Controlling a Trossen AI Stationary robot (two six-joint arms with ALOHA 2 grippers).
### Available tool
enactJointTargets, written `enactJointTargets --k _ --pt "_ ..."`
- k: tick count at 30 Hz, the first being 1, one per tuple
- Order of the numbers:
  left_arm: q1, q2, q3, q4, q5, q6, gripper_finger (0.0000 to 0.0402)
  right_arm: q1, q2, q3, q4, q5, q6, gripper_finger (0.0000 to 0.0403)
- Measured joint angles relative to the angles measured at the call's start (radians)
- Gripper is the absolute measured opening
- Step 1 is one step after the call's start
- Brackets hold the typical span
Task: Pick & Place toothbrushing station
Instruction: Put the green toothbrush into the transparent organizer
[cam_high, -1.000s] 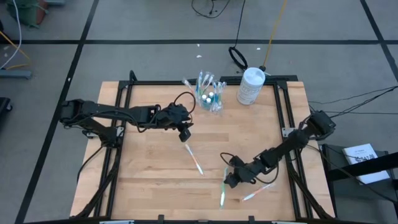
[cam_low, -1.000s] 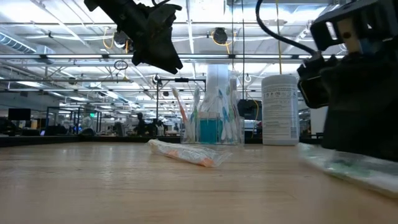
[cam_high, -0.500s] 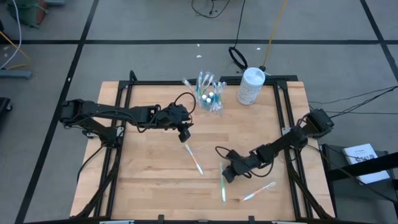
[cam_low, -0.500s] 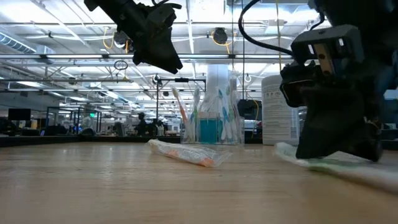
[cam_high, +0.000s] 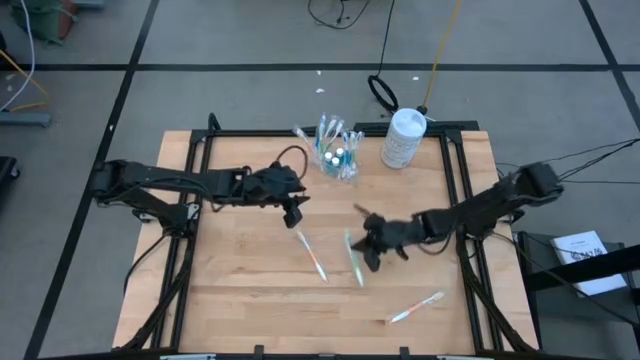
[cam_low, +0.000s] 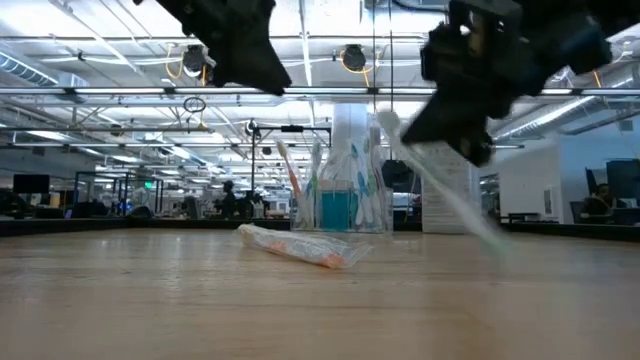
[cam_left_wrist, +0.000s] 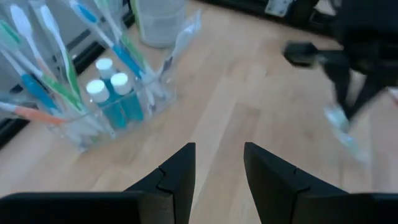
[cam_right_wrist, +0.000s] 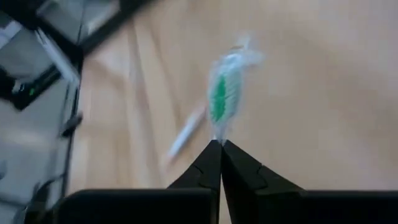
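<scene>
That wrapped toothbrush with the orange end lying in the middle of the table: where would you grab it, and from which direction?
Probably from straight above, at the middle of its handle. The orange-tipped toothbrush lies flat on the table, long and slim, so fingers should straddle it across its narrow width. Nothing lies close beside it. The left gripper hovers open just past its upper end.

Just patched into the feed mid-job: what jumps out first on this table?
The right end effector is shut on a green-handled toothbrush, carried above mid-table and hanging slanted. Behind it, at the far edge, stands the clear holder bristling with toothbrushes and blue tubes, beside a white bottle. The left end effector hovers open near the holder, and two more wrapped toothbrushes lie on the wood.
</scene>
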Motion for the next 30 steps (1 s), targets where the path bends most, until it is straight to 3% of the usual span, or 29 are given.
enactJointTargets --k 5,11,15,21,30 --pt "-0.013 -0.074 0.000 -0.015 -0.001 -0.003 0.0140 -0.106 -0.151 0.000 0.022 0.180 -0.378 0.0001" --pt "-0.031 -0.102 -0.002 -0.006 -0.001 -0.007 0.0141 -0.230 -0.245 0.002 0.201 0.432 -0.753 0.0000" --pt "-0.035 -0.103 -0.002 -0.003 -0.001 -0.008 0.0141 -0.333 -0.247 0.002 0.312 0.393 -0.863 0.0000" --pt "-0.034 -0.103 -0.002 -0.002 -0.002 -0.034 0.0141 -0.474 -0.235 0.002 0.295 0.225 -0.783 0.0000" --pt "-0.034 -0.103 -0.002 -0.001 -0.002 -0.032 0.0141 -0.594 -0.110 0.002 0.404 0.228 -0.906 0.0000"
